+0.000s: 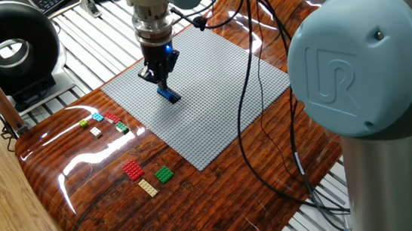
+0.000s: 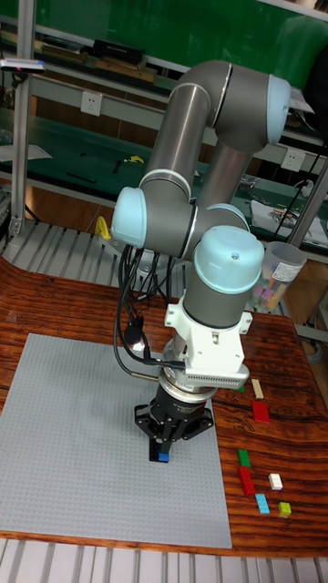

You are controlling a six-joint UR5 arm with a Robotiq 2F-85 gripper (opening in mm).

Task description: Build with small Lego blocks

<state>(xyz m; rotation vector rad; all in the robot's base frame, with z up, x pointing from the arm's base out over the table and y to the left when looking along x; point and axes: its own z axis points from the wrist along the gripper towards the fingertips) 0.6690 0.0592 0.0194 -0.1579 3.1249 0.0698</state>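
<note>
Small Lego blocks are mostly lying loose on the glossy wood-grain table (image 1: 199,199), just off the edge of the large grey studded baseplate (image 1: 219,91): a red brick (image 1: 132,169), a tan brick (image 1: 148,187) and a green brick (image 1: 165,175) among them. One small blue brick (image 1: 168,95) is sitting on the baseplate, with the black two-finger gripper (image 1: 162,80) closed on top of it, probably pressing it onto the studs. An "UR" logo is showing on the arm's pale blue joint cap (image 1: 357,70).
</note>
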